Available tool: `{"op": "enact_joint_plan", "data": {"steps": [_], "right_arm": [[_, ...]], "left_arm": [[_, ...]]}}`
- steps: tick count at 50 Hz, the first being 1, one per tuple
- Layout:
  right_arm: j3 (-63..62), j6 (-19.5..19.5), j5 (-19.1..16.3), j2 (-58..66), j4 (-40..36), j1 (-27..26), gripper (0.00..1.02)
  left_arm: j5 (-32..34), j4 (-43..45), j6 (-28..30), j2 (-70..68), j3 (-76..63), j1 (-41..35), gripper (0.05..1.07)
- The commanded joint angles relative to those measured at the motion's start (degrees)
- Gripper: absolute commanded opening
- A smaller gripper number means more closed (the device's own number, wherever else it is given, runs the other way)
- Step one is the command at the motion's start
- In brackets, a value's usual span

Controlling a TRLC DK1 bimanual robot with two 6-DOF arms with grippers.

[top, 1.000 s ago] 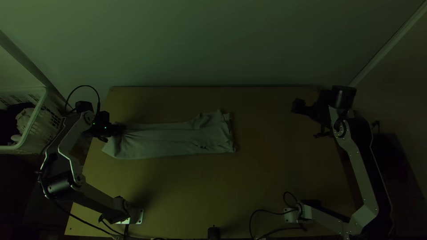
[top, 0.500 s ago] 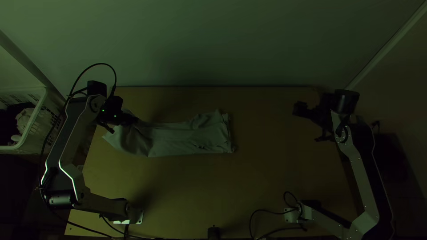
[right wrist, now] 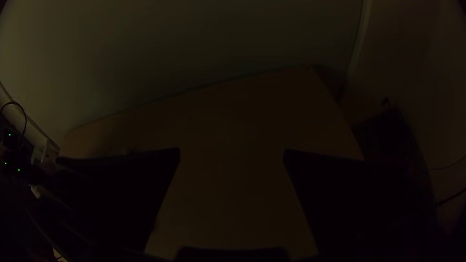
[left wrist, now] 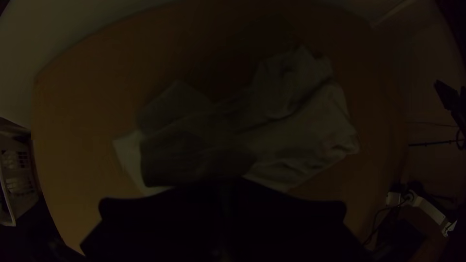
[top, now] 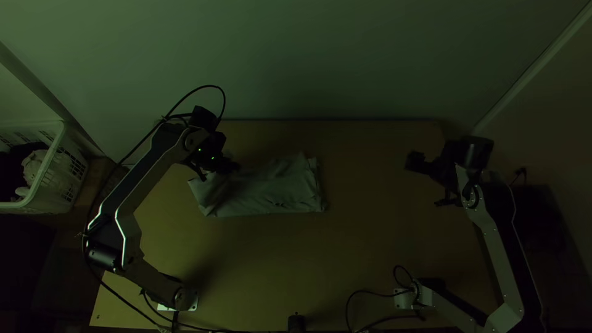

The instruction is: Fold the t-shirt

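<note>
Tabletop point(top: 370, 246) bears the t-shirt point(top: 271, 192), one end between closed left fingers point(top: 229, 166); right fingers point(top: 416, 162) open.

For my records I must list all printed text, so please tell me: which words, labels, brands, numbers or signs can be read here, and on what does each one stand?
None can be read.
T-shirt: a dark spot among the folds, too small to tell whether it is print.
Left arm, right arm, table, white basket: no readable text.

Left arm point(top: 139, 179) bent, jaws together; right arm point(top: 501, 246) (also bent), jaws wide apart
</note>
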Motion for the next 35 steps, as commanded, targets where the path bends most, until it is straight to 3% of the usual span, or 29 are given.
{"op": "enact_joint_plan", "data": {"steps": [1, 35], "right_arm": [[-2.0, 0.6, 0.5, -2.0, 0.9, -0.5, 0.98], [-10.1, 0.6, 1.3, -7.5, 3.7, -2.5, 0.98]], "left_arm": [[-0.3, -0.7, -3.7, 2.9, 4.3, -2.4, 0.08], [-1.3, -1.0, -12.3, 23.7, 26.5, -15.2, 0.08]]}}
